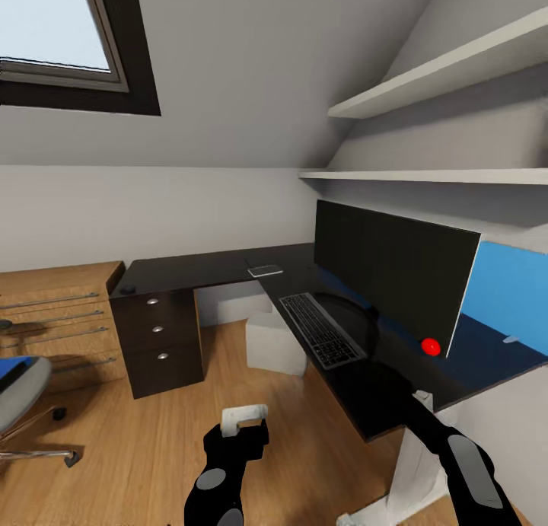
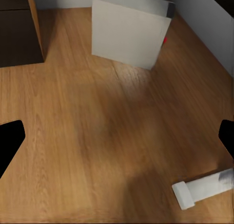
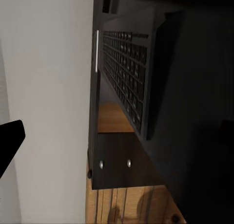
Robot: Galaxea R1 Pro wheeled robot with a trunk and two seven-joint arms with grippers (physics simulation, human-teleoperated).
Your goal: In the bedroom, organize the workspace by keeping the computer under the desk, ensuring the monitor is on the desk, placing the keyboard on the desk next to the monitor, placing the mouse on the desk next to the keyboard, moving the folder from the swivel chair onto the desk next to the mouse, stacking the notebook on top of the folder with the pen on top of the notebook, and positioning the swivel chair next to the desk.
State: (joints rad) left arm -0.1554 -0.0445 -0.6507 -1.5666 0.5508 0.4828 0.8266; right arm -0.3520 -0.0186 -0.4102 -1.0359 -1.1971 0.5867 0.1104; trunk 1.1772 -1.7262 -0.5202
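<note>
- While the desk (image 1: pixel 228 271) is being faced, both arms are being held low; the left gripper (image 1: pixel 243 422) is being kept spread and empty over the floor (image 1: pixel 183 412), and whether the right gripper (image 1: pixel 421 399) at the desk edge is apart cannot be told.
- The monitor (image 1: pixel 392 278) and keyboard (image 1: pixel 321 329) are being kept side by side on the desk, the notebook (image 1: pixel 265 270) at its corner, the computer (image 1: pixel 275 342) beneath.
- The folder (image 1: pixel 15 365) is being left on the chair (image 1: pixel 23 404), well apart.
- The room is being lit through a sloped skylight (image 1: pixel 53 23); shelves (image 1: pixel 441 84) are being carried above.
</note>
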